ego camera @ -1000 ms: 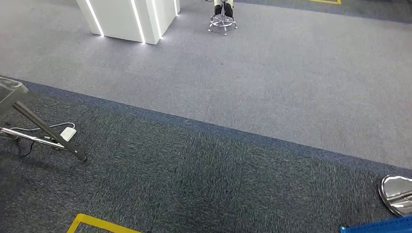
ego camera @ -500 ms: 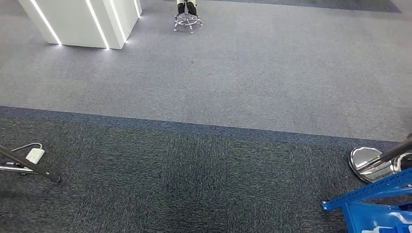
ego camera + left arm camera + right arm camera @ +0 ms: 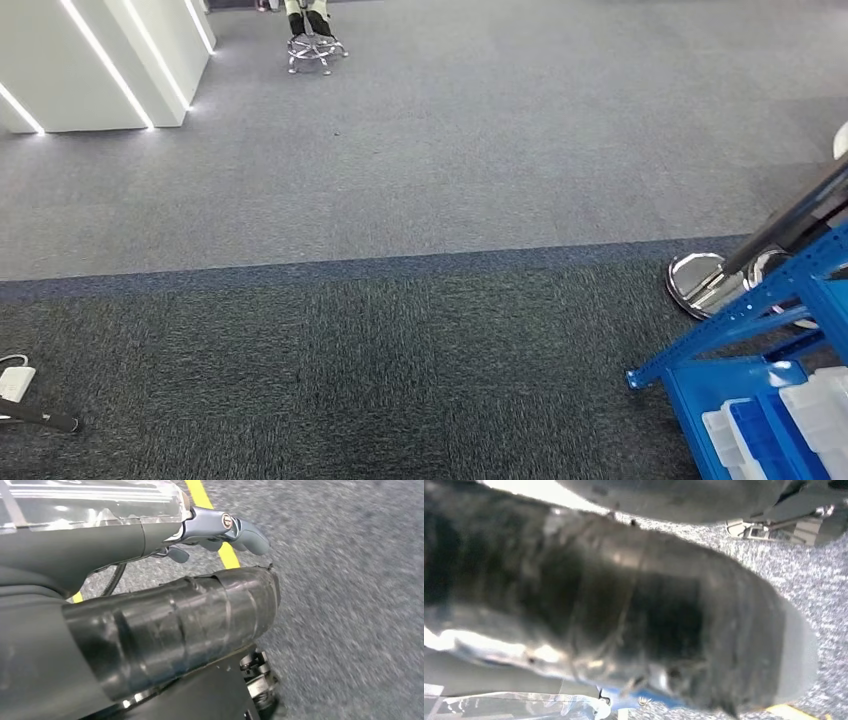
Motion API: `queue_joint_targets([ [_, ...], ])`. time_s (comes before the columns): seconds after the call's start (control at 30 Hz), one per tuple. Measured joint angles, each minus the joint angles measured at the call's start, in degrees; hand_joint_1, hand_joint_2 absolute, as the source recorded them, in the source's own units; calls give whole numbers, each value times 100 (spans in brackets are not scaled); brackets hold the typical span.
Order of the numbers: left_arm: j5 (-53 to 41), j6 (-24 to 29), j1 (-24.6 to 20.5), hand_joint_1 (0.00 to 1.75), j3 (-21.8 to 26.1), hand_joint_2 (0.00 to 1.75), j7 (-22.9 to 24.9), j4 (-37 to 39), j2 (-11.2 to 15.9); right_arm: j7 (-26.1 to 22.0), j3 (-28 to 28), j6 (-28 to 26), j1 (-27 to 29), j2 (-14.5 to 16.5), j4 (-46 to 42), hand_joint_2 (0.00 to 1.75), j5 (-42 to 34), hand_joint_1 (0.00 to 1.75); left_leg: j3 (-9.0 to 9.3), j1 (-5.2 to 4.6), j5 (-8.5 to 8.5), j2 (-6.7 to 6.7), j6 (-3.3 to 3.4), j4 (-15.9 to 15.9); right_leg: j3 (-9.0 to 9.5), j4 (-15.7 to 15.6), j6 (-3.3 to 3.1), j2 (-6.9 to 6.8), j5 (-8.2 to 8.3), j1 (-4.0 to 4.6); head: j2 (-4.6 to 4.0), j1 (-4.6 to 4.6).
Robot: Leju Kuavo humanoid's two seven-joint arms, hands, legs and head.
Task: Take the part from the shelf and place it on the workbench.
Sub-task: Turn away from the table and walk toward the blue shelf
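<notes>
The blue metal shelf (image 3: 740, 312) comes in at the lower right of the head view, with white and blue bins (image 3: 790, 425) on its low level. I cannot make out the part among them. My left hand (image 3: 220, 530) hangs above the carpet in the left wrist view, its grey fingers held out with nothing in them. In the right wrist view a black tape-wrapped part hides most of my right hand (image 3: 519, 706), and its fingers are hidden.
A chrome round base (image 3: 700, 280) with a dark pole stands beside the shelf. A white lit pillar (image 3: 90, 60) and a stool (image 3: 312, 50) are far off at the left. A white adapter (image 3: 15, 382) lies low left. A yellow floor line (image 3: 227, 555) passes under my left hand.
The camera has turned to the right: the pillar, stool and stand have slid left, and the blue shelf has come further into the picture. Nothing has been taken hold of.
</notes>
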Motion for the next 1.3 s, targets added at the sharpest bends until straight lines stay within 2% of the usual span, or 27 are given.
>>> queue_joint_targets([
  [0.07, -1, 0, 13, 0, 0, 0, -12, 0, 1, -14, 0, 1, -14, 3, 1, 0, -1, 0, -313, 15, -358, -297, -21, 665, 8, -17, -47, 123, 22, -14, 0, -12],
  [0.1, 0, 0, 21, 0, 1, 0, -15, 0, 1, -20, 0, 1, -19, 5, 2, 0, 0, 0, -511, 18, -511, -364, -26, 1052, 5, -11, -59, 191, 25, -9, 0, -14],
  [0.13, 1, 0, 33, 0, 2, 0, -16, 0, 2, -24, 0, 2, -21, 7, 4, 0, 1, 0, -682, 18, -583, -402, -27, 1359, 3, -2, -64, 270, 24, -4, 0, -14],
  [0.17, 1, 0, 39, 0, 3, 0, -16, 0, 3, -25, 0, 2, -18, 9, 5, 0, 2, 0, -760, 18, -522, -416, -22, 1444, 4, 8, -66, 347, 20, 1, 0, -14],
  [0.2, 1, 0, 43, 0, 4, 0, -16, 0, 6, -25, 0, 2, -16, 9, 7, 0, 4, 0, -739, 18, -353, -426, -11, 1313, 8, 19, -65, 426, 15, 2, 0, -14],
  [0.23, 1, 0, 44, 0, 5, 0, -15, 0, 9, -25, 0, 2, -16, 10, 7, 0, 6, 0, -623, 18, -107, -467, 9, 977, 14, 31, -61, 506, 9, 3, 0, -14],
  [0.3, 1, 0, 43, 0, 7, 0, -16, 0, 16, -25, 0, 2, -22, 14, 9, 0, 10, 0, -345, 22, 262, -691, 44, 218, 8, 64, -30, 643, -8, 6, 0, -12],
  [0.37, 1, 0, 31, 0, 8, 0, -19, 0, 20, -25, 0, 2, -25, 17, 11, 0, 13, 0, -226, 7, 348, -831, 63, -112, -21, 83, 39, 742, -15, -4, 0, -11],
  [0.43, 1, 0, 14, 0, 9, 0, -21, 0, 19, -25, 0, 1, -14, 17, 13, 0, 13, 0, -200, -6, 364, -752, 103, -143, -42, 67, 121, 819, -1, -21, 0, -11],
  [0.47, 1, 0, 12, 0, 10, 0, -22, 0, 17, -25, 0, 1, -8, 16, 14, 0, 13, 0, -184, 2, 386, -698, 142, -172, -45, 74, 153, 775, -9, -22, 0, -10],
  [0.5, 1, 0, 12, 0, 10, 0, -22, 0, 16, -24, 0, 1, -7, 14, 14, 0, 13, 0, -171, 15, 411, -636, 180, -206, -76, 146, 181, 652, -65, -18, 0, 2],
  [0.53, 1, 0, 13, 0, 11, 0, -20, 0, 15, -20, 0, 1, -11, 13, 14, 0, 15, 0, -164, 30, 432, -563, 213, -239, -157, 327, 209, 497, -187, -11, 0, 13],
  [0.6, -2, 0, 33, 0, 11, 0, -4, 0, 18, 0, 0, 8, -22, 11, 14, 0, 20, 0, -164, 24, 436, -410, 244, -256, -481, 1009, 264, 227, -568, -19, 0, 34],
  [0.67, -3, 0, 56, 0, 11, 0, 28, 0, 22, 23, 0, 28, -23, 11, 14, 0, 29, 0, -168, 18, 424, -244, 244, -253, -774, 1613, 307, 175, -780, -41, 0, 34],
  [0.7, -4, 0, 59, 0, 11, 0, 40, 0, 23, 28, 0, 43, -17, 11, 14, 0, 33, 0, -164, 17, 417, -168, 238, -252, -785, 1646, 317, 160, -728, -49, 0, 33],
  [0.73, -7, 0, 56, 0, 11, 0, 44, 0, 23, 26, 0, 57, -10, 9, 14, 0, 37, 0, -154, 17, 408, -101, 229, -251, -671, 1434, 316, 126, -569, -53, 0, 34],
  [0.77, -9, -1, 52, 0, 11, 0, 38, 0, 22, 12, 0, 70, -7, 7, 14, 0, 42, 0, -137, 17, 396, -39, 215, -251, -459, 1042, 302, 52, -361, -50, 0, 34],
  [0.83, -11, -4, 42, 0, 11, 0, 0, 0, 20, -39, 3, 83, -21, 3, 14, 0, 57, 0, -98, -6, 360, 71, 164, -246, -60, 268, 226, -176, -87, -7, 0, 33],
  [0.9, -8, -9, 26, 0, 11, 0, -55, 0, 21, -89, 8, 85, -34, 3, 14, 0, 78, 0, -63, -29, 330, 161, 98, -248, 50, 11, 143, -256, -58, 36, 0, 30],
  [0.97, -2, -14, 3, 0, 11, 0, -96, 0, 22, -109, 12, 85, -23, 2, 14, 0, 94, 0, -16, -27, 310, 231, 27, -277, 51, -5, 78, -133, -42, 26, 0, 28],
  [1.0, -1, -16, -6, 0, 11, 0, -109, 0, 22, -111, 14, 84, -15, 2, 14, 0, 99, 0, 2, -21, 269, 174, -13, -251, 70, -30, 46, -73, -26, 10, 0, 28],
  [1.07, -1, -18, -15, 0, 11, 0, -122, 0, 23, -104, 18, 81, -16, 3, 14, 0, 105, 0, -112, -6, 13, -108, -70, 105, 99, -77, -18, 40, 15, -28, 0, 20],
  [1.1, -1, -18, -11, 0, 11, 0, -119, 0, 23, -95, 22, 79, -19, 4, 14, 0, 106, 0, -262, -2, -185, -267, -79, 476, 94, -80, -36, 96, 23, -25, 0, 16],
  [1.17, -9, -18, 13, 0, 11, 0, -85, 0, 23, -62, 28, 78, -24, 6, 14, 0, 107, 0, -614, 0, -478, -396, -82, 1211, 84, -72, -55, 223, 28, -13, 0, 12],
  [1.2, -21, -16, 31, 0, 11, 0, -56, 0, 23, -41, 30, 78, -20, 7, 14, 0, 107, 0, -715, -1, -469, -410, -77, 1374, 84, -64, -60, 303, 25, -8, 0, 12],
  [1.23, -34, -14, 45, 0, 12, 0, -28, 0, 25, -20, 31, 78, -16, 6, 14, 0, 108, 0, -717, 0, -337, -418, -65, 1301, 87, -51, -60, 388, 21, -5, 0, 12],
  [1.3, -57, -10, 62, 0, 13, 0, 2, 0, 30, 4, 31, 77, -9, 6, 14, 0, 109, 0, -503, 2, 132, -524, -25, 637, 86, -8, -50, 565, 0, -5, 0, 12],
])
